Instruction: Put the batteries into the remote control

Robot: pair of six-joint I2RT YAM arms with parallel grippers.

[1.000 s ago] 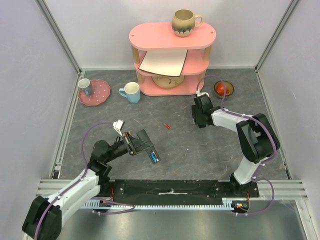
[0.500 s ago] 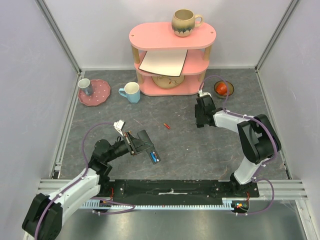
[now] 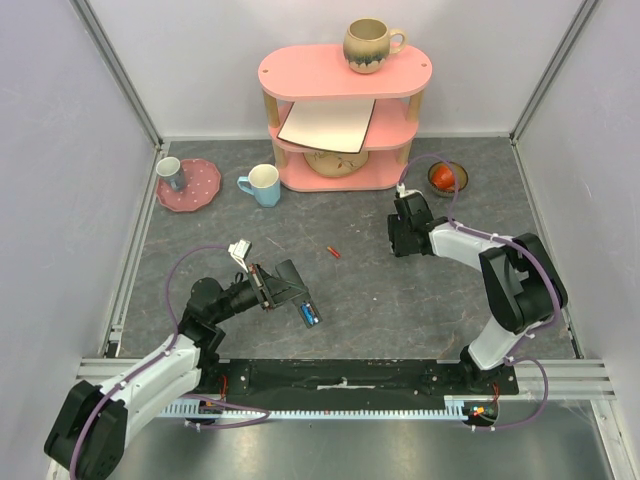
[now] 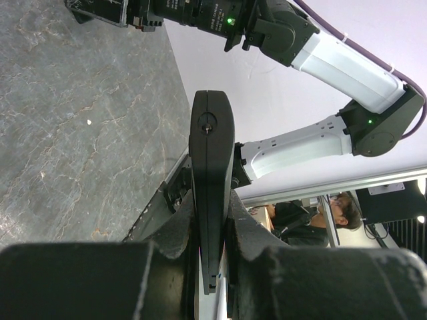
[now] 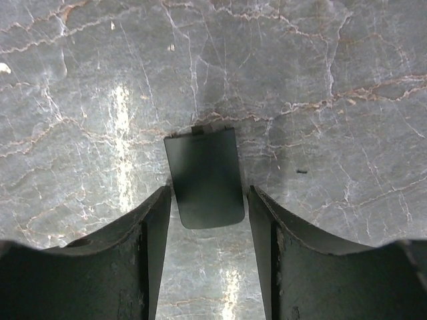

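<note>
While the left gripper (image 4: 212, 223) is clamping the remote control (image 4: 211, 147) edge-on and holding it well above the table (image 3: 400, 310) over on the left side, the right gripper (image 5: 208, 195) is hanging open over a small flat black cover piece (image 5: 203, 175), with one finger running along each long edge. I'm guessing it's going for that piece. It's lying dead flat, so there's barely any edge to bite. I'm thinking the fingertips should be skimming the table as they're closing, staying square to the long edges so the piece isn't squirting out or pivoting. Closing slowly is probably helping too. Meanwhile a blue battery (image 3: 311, 317) is sitting at the remote's near end, and a red battery (image 3: 333, 252) is lying loose between the arms, so I'm not calling the loading finished.
</note>
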